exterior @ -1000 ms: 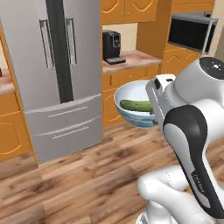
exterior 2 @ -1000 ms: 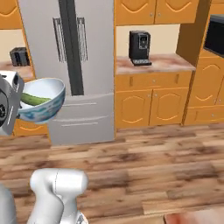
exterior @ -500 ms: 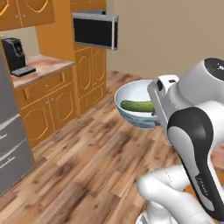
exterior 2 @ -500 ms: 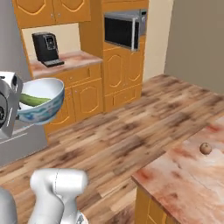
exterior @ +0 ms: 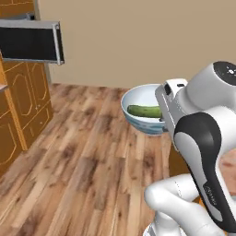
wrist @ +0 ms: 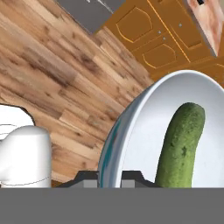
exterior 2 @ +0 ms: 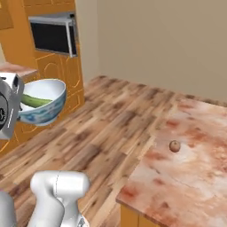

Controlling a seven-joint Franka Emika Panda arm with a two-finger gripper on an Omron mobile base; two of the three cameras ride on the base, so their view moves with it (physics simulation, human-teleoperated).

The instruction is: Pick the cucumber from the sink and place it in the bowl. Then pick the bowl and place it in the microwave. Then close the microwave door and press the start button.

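- The gripper [wrist: 109, 177] is clamped on the rim of the bowl [wrist: 131, 127]; in the hand view one dark tip sits outside the pale blue-grey wall and the other inside the white hollow
- The bowl [exterior: 144, 110] is carried in the air above the wood floor [exterior: 92, 156], roughly level, just in front of the white hand
- The cucumber [wrist: 181, 144] lies in the bowl's white inside, just beside the inner fingertip, its length running away from the gripper
- In the left base view the cucumber [exterior: 144, 111] rests across the bowl's bottom, one end hidden behind the hand
- In the right base view the bowl [exterior 2: 44, 104] hangs at the left, cucumber [exterior 2: 34, 101] inside
- The microwave [exterior 2: 51, 35] stands in the orange cabinetry beyond the bowl, well apart from it; the microwave door [exterior: 31, 42] is swung open
- A reddish stone counter [exterior 2: 186, 177] at right bears a small round brown object [exterior 2: 174, 146]
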